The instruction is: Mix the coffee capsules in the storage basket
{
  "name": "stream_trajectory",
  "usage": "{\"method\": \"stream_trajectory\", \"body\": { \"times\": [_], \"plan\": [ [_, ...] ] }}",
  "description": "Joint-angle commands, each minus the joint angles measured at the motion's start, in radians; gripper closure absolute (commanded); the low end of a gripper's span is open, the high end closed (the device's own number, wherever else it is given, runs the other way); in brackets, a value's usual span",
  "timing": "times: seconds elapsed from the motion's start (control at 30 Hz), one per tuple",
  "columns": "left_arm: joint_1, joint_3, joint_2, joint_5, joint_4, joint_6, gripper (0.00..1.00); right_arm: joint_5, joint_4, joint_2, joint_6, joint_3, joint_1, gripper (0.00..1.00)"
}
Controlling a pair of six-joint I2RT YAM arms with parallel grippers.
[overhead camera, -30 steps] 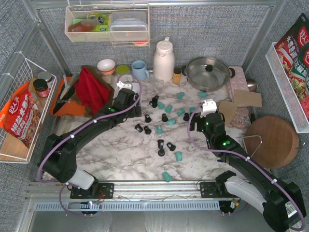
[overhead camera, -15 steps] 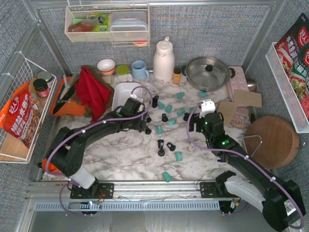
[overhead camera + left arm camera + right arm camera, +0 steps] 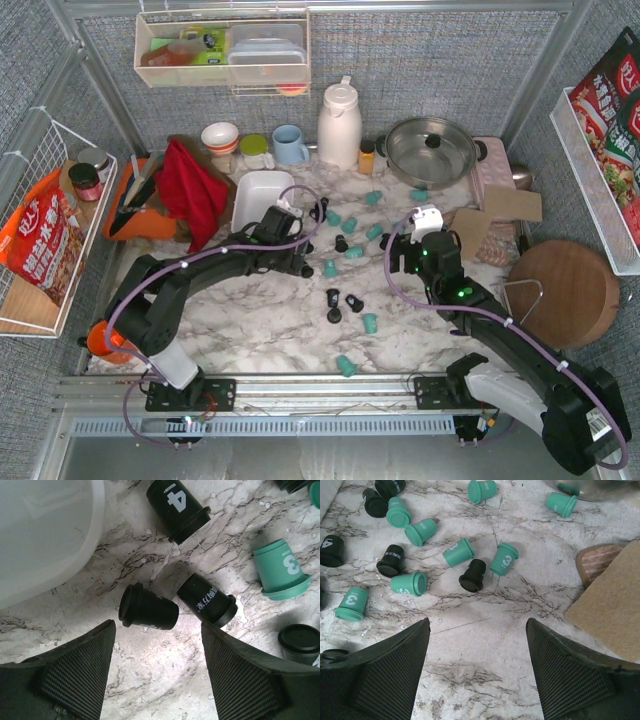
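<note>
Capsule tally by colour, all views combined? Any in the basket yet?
teal-green capsules: 10
black capsules: 10
Total: 20
All lie loose on the table; 0 in the storage basket. The arm hides some from above.

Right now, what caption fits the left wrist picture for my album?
Open left gripper hovers over two black capsules on the marble table, beside the white storage basket.

The storage basket (image 3: 60, 540) runs off the left wrist view's corner. A black capsule (image 3: 300, 641) is clipped at the right edge.
</note>
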Motion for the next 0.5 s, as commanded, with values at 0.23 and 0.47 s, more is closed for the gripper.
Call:
{"method": "stream_trajectory", "body": {
  "times": [0.23, 0.47],
  "plan": [
    [0.001, 0.005, 0.029, -0.026, 0.067, 0.044, 0.22, -0.019, 0.015, 0.006, -0.006, 0.011, 0.001, 0.18],
    [0.004, 0.034, 0.074, -0.026, 0.048, 0.064, 0.31, -0.021, 0.01, 0.002, -0.01, 0.012, 0.0, 0.18]
  ]
}}
